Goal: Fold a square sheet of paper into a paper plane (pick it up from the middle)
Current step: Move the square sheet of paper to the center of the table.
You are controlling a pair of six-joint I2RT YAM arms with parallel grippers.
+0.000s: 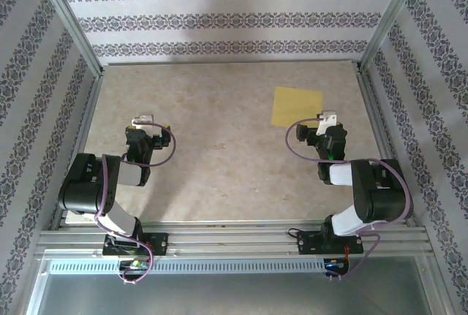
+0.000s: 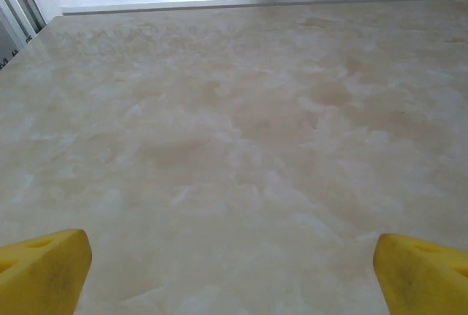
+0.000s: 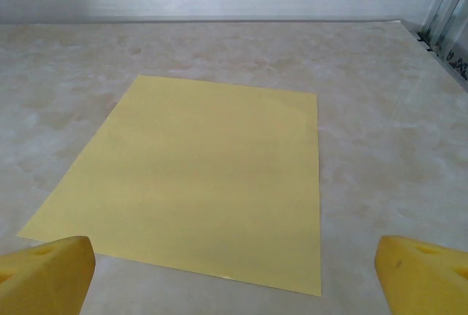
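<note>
Paper (image 3: 197, 176), one yellow square, lies flat on the worktop (image 1: 219, 132) just ahead of the right tool (image 3: 234, 278), whose jaws stand wide and empty. The left tool (image 2: 234, 275), well apart from the right tool, is spread and empty too. Thin, light and limp, the paper would likely slide; best pinched at its middle.
</note>
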